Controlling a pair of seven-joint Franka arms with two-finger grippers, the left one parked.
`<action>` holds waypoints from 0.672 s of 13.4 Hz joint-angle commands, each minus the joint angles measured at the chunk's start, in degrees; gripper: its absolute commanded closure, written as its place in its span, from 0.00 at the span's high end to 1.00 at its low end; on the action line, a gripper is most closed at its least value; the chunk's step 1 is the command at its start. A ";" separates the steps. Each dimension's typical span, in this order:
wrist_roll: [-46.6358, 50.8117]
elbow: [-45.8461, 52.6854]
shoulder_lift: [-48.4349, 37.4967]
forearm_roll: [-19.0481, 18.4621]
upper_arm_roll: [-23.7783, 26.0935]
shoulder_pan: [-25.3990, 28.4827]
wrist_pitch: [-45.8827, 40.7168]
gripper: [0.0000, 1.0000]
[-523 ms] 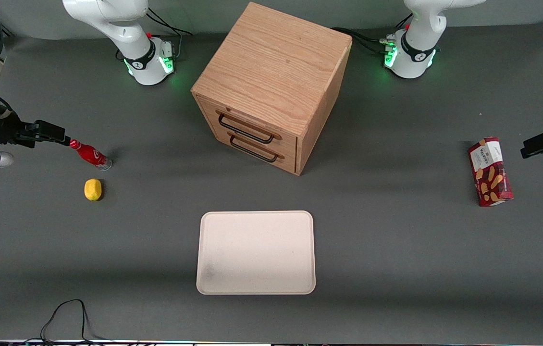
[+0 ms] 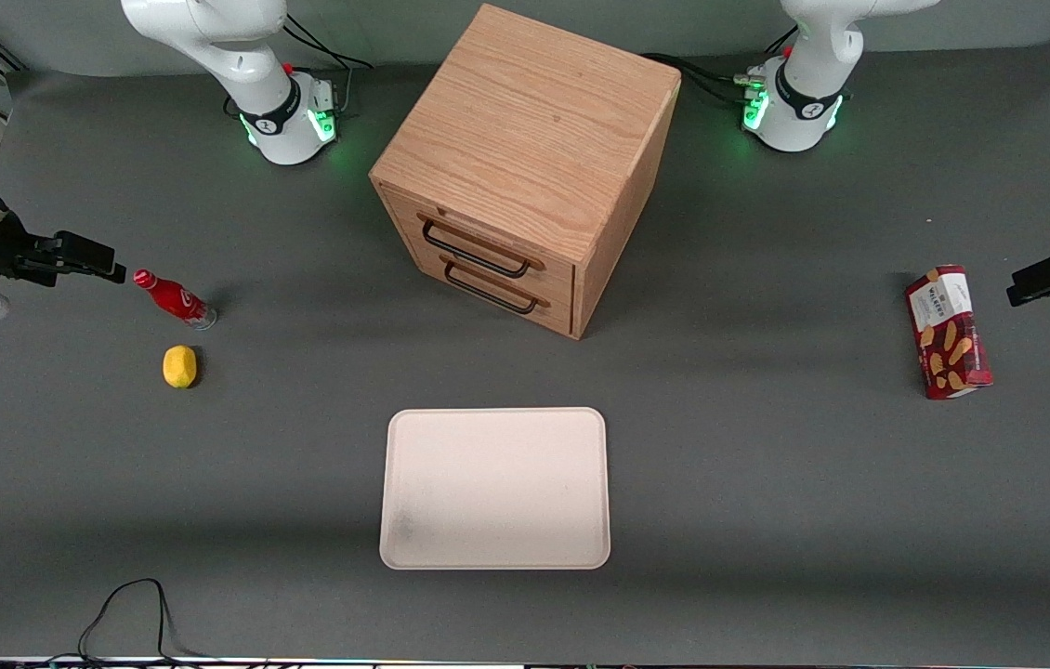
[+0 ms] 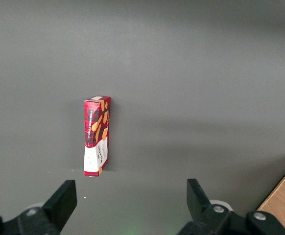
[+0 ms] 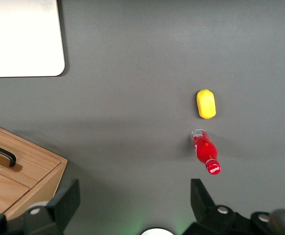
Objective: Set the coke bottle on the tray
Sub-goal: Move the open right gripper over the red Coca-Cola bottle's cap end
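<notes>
Red coke bottle [image 2: 173,299] stands upright on desk [image 2: 302,372]; light, slick, tippy; grip mid-body; gripper [image 2: 107,271] high above desk, fingers [image 4: 64,203] apart.

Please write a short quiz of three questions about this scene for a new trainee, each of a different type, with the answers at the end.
1. True or false: the coke bottle already lies on the tray.
2. Which object is nearest to the bottle? A) lemon B) snack box C) wooden drawer cabinet
3. Is the gripper open or shut, and what does it hold?

Key: 1. False. 2. A. 3. Open; it holds nothing and hangs high above the desk.
</notes>
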 commanded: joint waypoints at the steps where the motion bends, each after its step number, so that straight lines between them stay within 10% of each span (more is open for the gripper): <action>1: 0.61 1.94 1.05 -0.05 0.12 -0.32 -1.39 1.00; 9: 0.70 1.50 0.88 -0.14 0.03 -0.23 -1.57 1.00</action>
